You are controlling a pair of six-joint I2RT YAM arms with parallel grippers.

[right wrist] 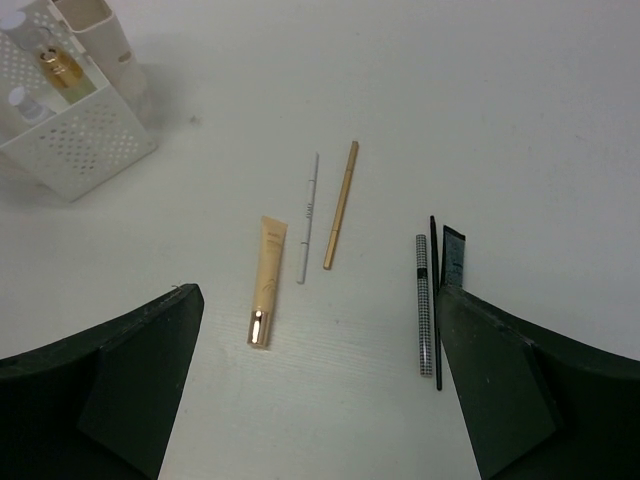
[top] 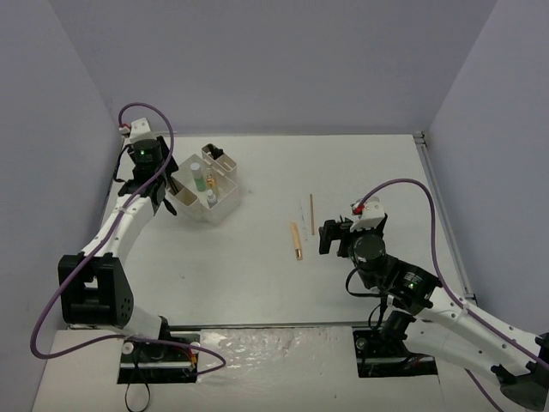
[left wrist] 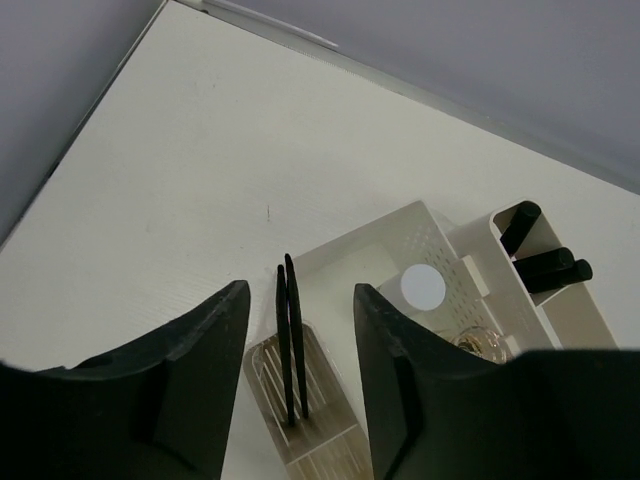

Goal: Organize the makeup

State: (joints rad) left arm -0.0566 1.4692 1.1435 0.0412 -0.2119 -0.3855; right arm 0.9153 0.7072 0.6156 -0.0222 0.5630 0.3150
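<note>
The left gripper [left wrist: 300, 300] is hovering over one end of the white box [left wrist: 375, 255], with its jaws standing partly apart and gripping nothing. 2 black sticks [left wrist: 290, 335] are standing nearly upright in a narrow ribbed compartment, right between the fingers and touching neither. Further along the box, 3 black tubes [left wrist: 545, 258] are leaning in an end compartment. A white-capped bottle [left wrist: 422, 287] and a gold bottle [left wrist: 478, 342] are sitting in the perforated middle section.

The right gripper [right wrist: 320, 300] is hanging wide open and empty above loose makeup lying on the table [right wrist: 480, 90], well apart from the box. A tan tube [right wrist: 267, 280], a white pencil [right wrist: 309, 215] and a gold pencil [right wrist: 340, 205] are lying side by side, near one another but not touching. By the finger at the right of the wrist view, a checkered pencil [right wrist: 423, 305] and a thin black stick [right wrist: 435, 300] are lying together, seemingly touching. A dark flat piece [right wrist: 453, 255] is lying just beside them, partly hidden by the finger; I cannot tell what it is.
</note>
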